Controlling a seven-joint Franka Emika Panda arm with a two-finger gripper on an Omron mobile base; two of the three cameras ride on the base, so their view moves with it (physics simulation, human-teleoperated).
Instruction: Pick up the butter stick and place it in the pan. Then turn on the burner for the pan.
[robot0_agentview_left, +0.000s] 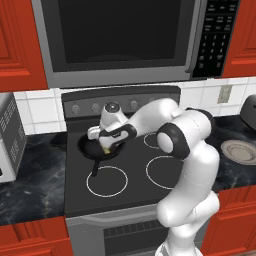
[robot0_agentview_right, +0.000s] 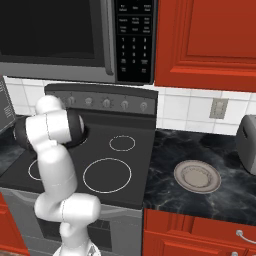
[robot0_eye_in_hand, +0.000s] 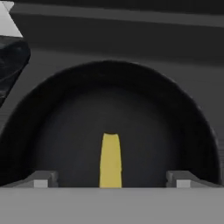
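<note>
Claw (robot0_eye_in_hand: 111, 181): hanging low over the pan, its two fingertips (robot0_eye_in_hand: 41, 179) standing wide apart at either side of the hand view, closing on nothing; in the left base view the claw (robot0_agentview_left: 107, 146) is sitting just above the pan's bowl

Butter stick (robot0_eye_in_hand: 110, 161): lying on the pan floor between the spread fingertips and touching neither; pale yellow bar, its long axis running straight away from the hand camera, near end toward the claw, far end pointing to the pan's middle; a sliver of it (robot0_agentview_left: 106, 150) is showing under the claw in the left base view

Pan (robot0_eye_in_hand: 175, 113): round black skillet sitting on the rear left burner of the stove (robot0_agentview_left: 135, 192), its handle (robot0_agentview_left: 94, 167) pointing toward the front of the stove

Grey plate (robot0_agentview_right: 197, 176): resting on the dark marble desk (robot0_agentview_right: 200, 150) right of the stove, well apart from the pan

Knob row (robot0_agentview_right: 106, 103): running along the stove's back panel, markings too small to read

Microwave (robot0_agentview_left: 120, 35): hanging above the stove, its keypad (robot0_agentview_right: 132, 40) carrying white characters too blurred to read
</note>
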